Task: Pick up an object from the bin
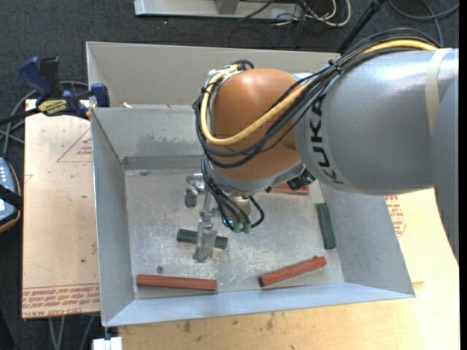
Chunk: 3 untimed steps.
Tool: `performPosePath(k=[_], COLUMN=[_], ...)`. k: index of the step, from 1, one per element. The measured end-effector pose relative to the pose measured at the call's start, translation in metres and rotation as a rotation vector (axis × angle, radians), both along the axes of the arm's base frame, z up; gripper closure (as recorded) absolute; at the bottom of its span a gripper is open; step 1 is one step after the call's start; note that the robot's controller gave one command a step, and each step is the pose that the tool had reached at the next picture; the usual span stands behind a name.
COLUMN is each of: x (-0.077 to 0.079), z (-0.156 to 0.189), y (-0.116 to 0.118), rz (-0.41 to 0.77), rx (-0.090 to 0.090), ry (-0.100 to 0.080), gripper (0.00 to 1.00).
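Gripper (203, 248) sits over a small dark green block (188, 235), just beyond the left red-brown bar (176, 283). It looks rigid and light, probably; take it across its narrow width. You cannot tell the jaws' state.

I see the pincer (203, 248) low at the middle of the bin (109, 195), over a small dark green block (186, 235) | red-brown stick (175, 283) at 7 o'clock | second red-brown stick (292, 270) at 5 | dark green bar (325, 226) at 3
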<state>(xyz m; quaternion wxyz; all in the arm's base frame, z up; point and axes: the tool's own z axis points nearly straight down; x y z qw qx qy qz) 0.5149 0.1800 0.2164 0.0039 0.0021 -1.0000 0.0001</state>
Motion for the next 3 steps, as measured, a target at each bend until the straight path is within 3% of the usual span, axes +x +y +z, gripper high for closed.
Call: performPosePath(k=[1, 2, 3], x=[0.042, 0.043, 0.032], z=[-0.148, -0.143, -0.002], y=[-0.069, -0.066, -0.061], rz=[0.019, 0.021, -0.048], rx=[-0.002, 0.002, 0.003], ry=[-0.002, -0.008, -0.016], gripper=[0.0, 1.0, 1.0])
